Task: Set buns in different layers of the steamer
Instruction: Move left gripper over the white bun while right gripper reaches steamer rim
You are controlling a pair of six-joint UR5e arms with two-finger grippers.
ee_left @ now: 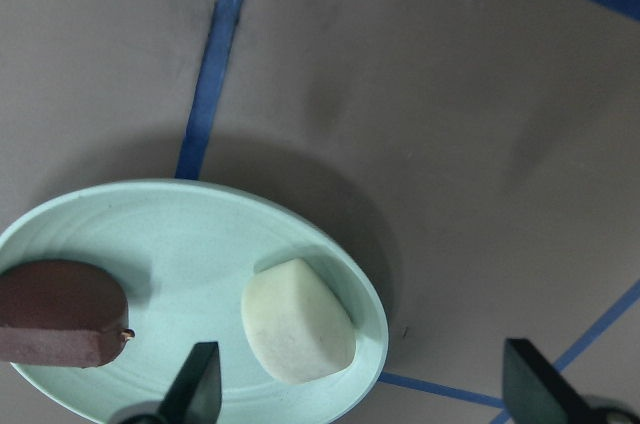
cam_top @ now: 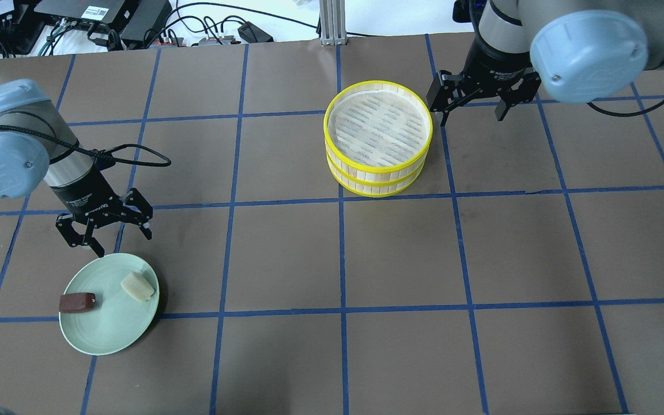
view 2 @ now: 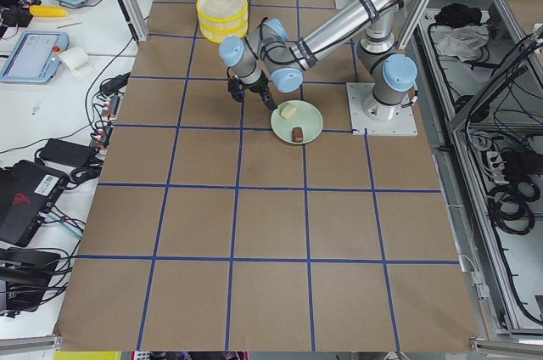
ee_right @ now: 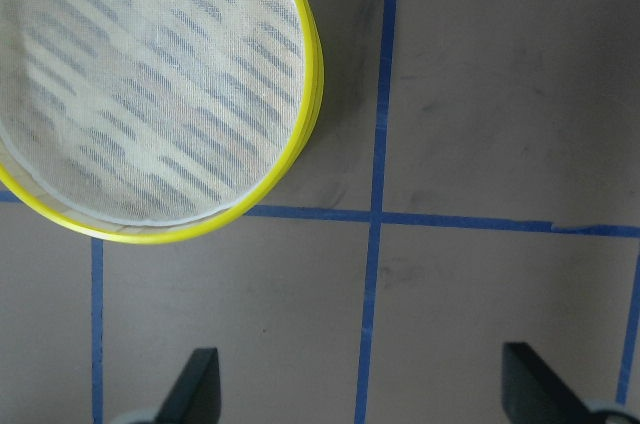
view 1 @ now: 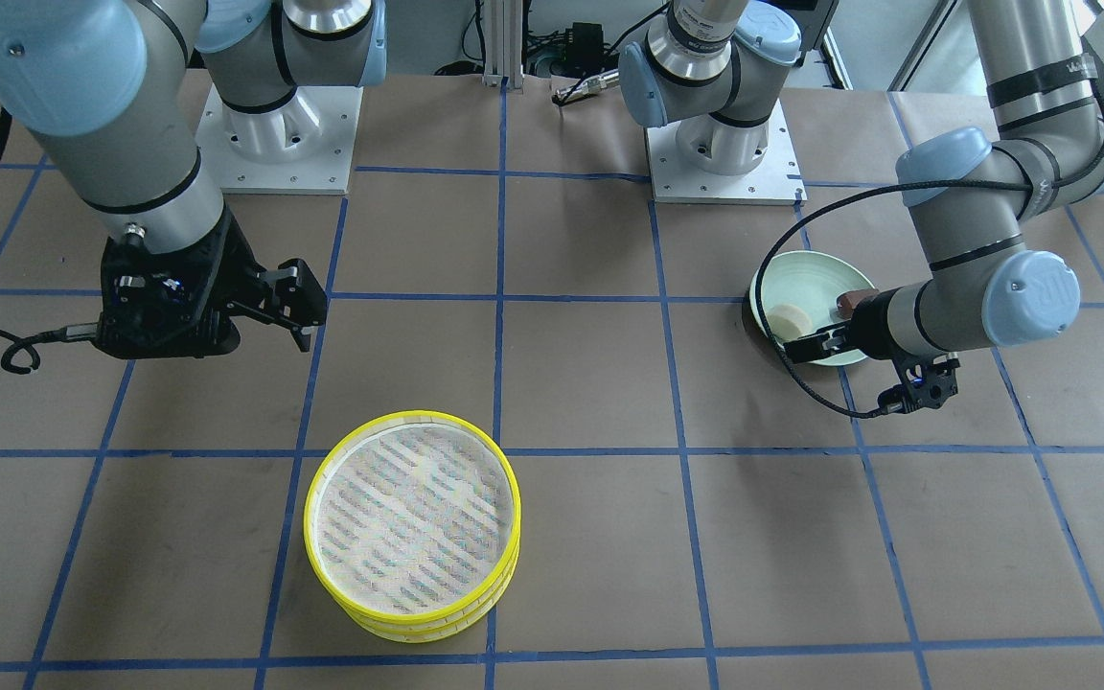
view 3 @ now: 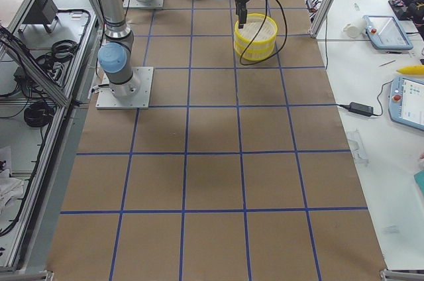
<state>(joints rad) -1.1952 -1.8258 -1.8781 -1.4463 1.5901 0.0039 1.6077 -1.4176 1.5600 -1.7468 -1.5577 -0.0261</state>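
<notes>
The cream-white bun (cam_top: 138, 286) and the dark reddish-brown bun (cam_top: 77, 302) lie apart on a pale green plate (cam_top: 107, 334). Both also show in the left wrist view, the cream bun (ee_left: 298, 321) and the brown bun (ee_left: 60, 314). My left gripper (cam_top: 123, 242) is open and empty, hovering just past the plate's far edge. The yellow-rimmed steamer trays (cam_top: 377, 168) stand stacked, with the top tray's mesh bare. My right gripper (cam_top: 471, 115) is open and empty, just right of the stack. The stack's rim (ee_right: 310, 94) shows in the right wrist view.
Brown paper with blue tape lines covers the table (cam_top: 332, 259). The two arm bases (view 1: 279, 134) stand at the robot's side. A black cable (view 1: 801, 383) loops by the left wrist near the plate.
</notes>
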